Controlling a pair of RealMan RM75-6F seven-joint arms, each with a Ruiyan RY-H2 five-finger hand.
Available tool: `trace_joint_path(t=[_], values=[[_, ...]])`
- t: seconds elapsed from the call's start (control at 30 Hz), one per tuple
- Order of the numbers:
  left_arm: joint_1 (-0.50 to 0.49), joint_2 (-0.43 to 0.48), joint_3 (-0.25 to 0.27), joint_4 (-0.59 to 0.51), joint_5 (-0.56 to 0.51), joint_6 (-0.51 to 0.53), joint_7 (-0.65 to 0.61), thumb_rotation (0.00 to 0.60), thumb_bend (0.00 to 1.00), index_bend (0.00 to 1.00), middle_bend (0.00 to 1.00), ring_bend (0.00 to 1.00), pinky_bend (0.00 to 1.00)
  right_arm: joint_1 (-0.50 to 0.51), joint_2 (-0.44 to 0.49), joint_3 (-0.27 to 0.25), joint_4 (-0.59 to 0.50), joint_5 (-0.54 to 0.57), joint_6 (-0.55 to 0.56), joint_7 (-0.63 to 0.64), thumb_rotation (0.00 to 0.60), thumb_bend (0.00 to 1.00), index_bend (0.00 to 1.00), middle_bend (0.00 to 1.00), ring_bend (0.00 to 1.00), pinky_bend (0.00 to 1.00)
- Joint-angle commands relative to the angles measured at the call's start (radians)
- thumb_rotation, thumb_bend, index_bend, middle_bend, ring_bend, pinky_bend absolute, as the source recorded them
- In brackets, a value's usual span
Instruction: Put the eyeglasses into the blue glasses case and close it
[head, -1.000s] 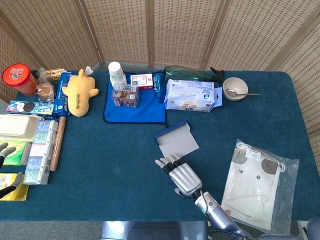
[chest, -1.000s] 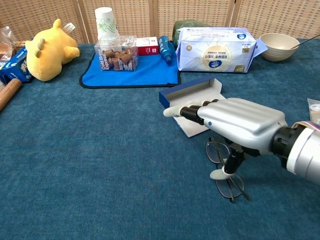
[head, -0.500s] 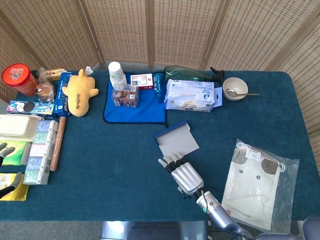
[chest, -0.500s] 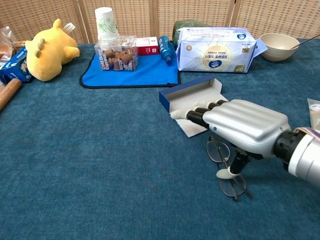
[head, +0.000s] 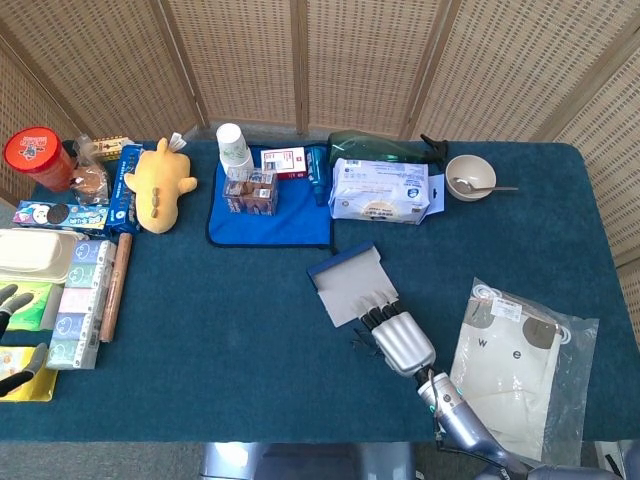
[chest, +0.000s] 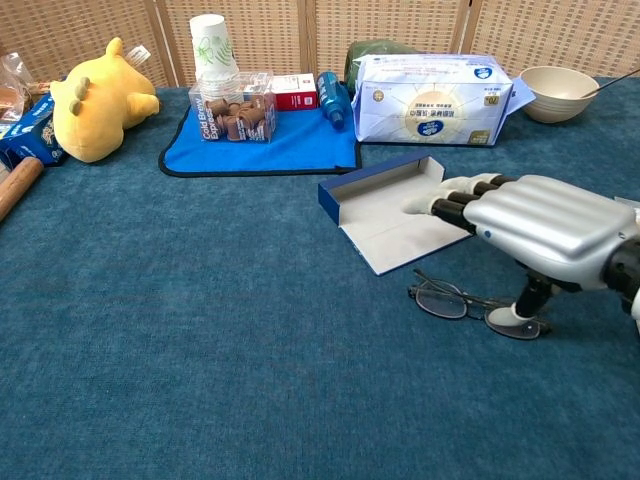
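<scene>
Blue desk (chest: 200, 330), wicker screens behind. Lying open near the wipes pack (chest: 432, 85): case (chest: 385, 200). Resting just in front of case: eyeglasses (chest: 450, 300). Hovering over them, fingers extended, holding nothing: right hand (chest: 530, 225). Left hand (head: 15, 335) held partly open, far left of case.

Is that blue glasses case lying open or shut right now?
Open. The blue glasses case has its lid flat on the table, pale inside showing and empty; the eyeglasses lie outside on the cloth.
</scene>
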Motion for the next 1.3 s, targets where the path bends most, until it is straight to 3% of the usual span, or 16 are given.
trace_joint_path(t=[0.03,0.33,0.5,0.7,1.3], values=[[0.000,-0.001,0.000,0.001,0.001,0.000,0.000,0.600,0.29,0.20,0.14,0.05,0.00,0.002,0.006,0.007,0.022,-0.003,0.002,0.012,0.600,0.00,0.00,0.10,0.02,0.11],[0.003,0.001,0.002,0.000,0.005,0.007,0.000,0.600,0.29,0.20,0.14,0.05,0.00,0.009,0.036,0.026,0.020,0.013,-0.008,0.039,0.600,0.00,0.00,0.12,0.04,0.11],[0.002,-0.003,0.005,0.002,0.005,0.004,-0.002,0.600,0.29,0.20,0.14,0.05,0.00,0.004,0.061,0.007,-0.055,0.029,-0.027,0.035,0.600,0.10,0.17,0.18,0.13,0.13],[0.000,-0.004,0.001,0.009,0.004,0.004,-0.007,0.600,0.29,0.20,0.14,0.05,0.00,0.012,0.057,0.007,-0.084,0.062,-0.043,0.000,0.600,0.20,0.31,0.22,0.18,0.16],[0.012,-0.006,0.001,0.042,-0.004,0.018,-0.044,0.600,0.29,0.20,0.14,0.05,0.00,0.059,0.006,0.032,-0.052,0.151,-0.085,-0.030,0.600,0.28,0.45,0.29,0.24,0.21]])
